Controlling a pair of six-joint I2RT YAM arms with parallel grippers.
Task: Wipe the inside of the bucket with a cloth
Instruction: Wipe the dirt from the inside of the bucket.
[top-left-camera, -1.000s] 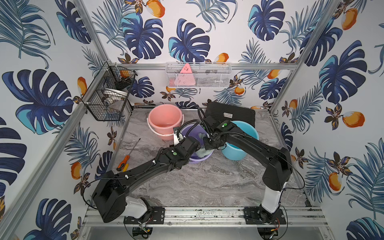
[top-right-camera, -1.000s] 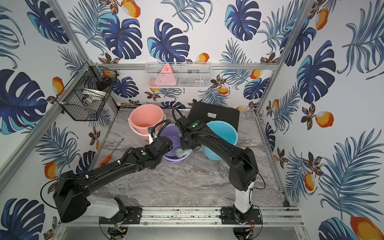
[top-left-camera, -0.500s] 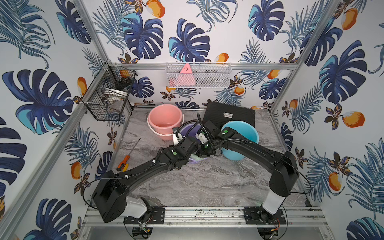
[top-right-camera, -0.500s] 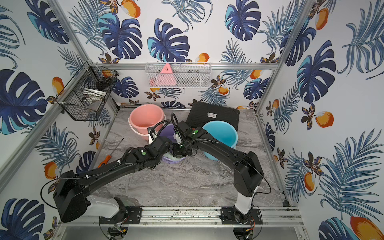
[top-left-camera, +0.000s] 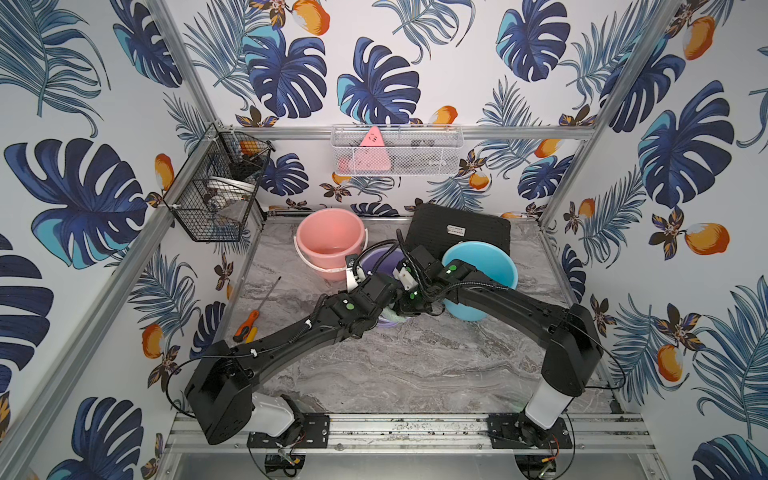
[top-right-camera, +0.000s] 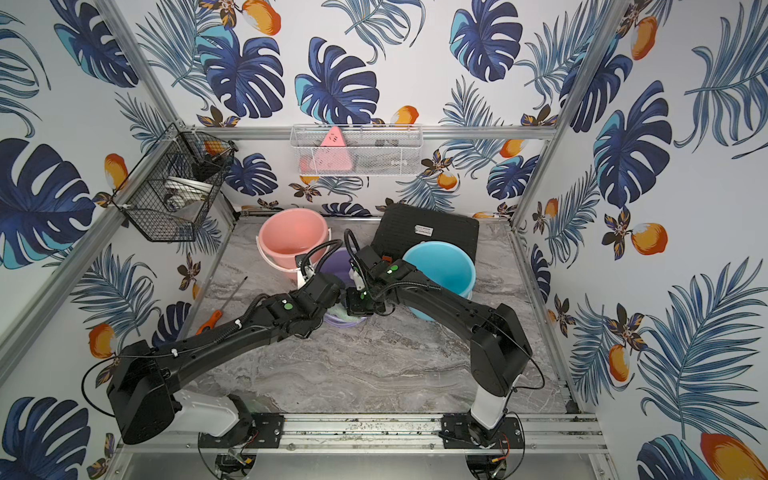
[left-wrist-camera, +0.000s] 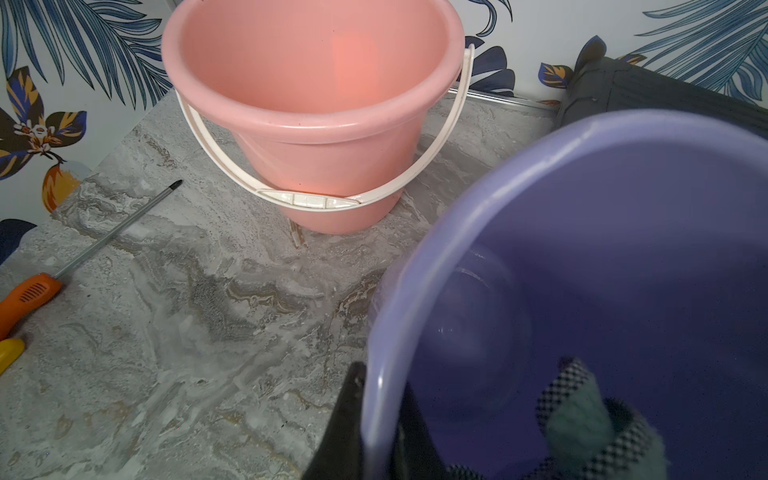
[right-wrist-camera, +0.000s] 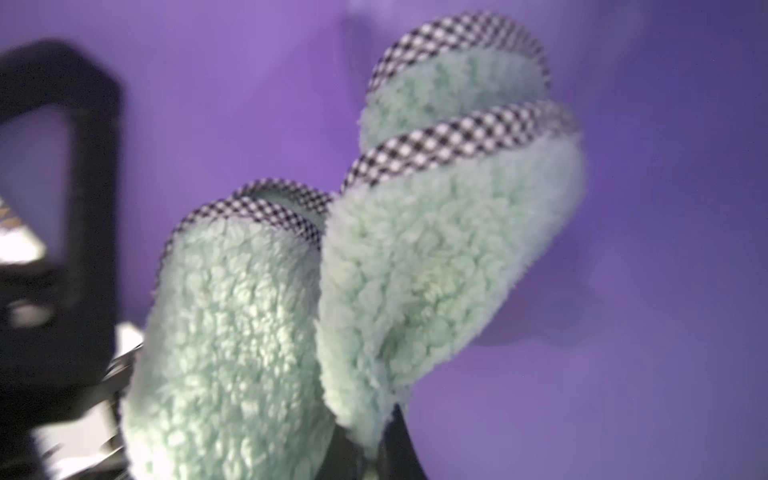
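Left end effector clamps the bucket rim, likely to steady it. Right end effector pinches the cloth inside for wiping

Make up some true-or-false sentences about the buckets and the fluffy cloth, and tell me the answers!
1. The cloth is inside the purple bucket. True.
2. The pink bucket lies tipped on its side. False: it stands upright, with its white handle folded down.
3. The right claw is shut on the cloth. True.
4. The screwdriver is in the pink bucket. False: it lies on the table, apart from the buckets.
5. The left claw pinches the purple bucket's rim. True: one finger is outside the rim and one inside.
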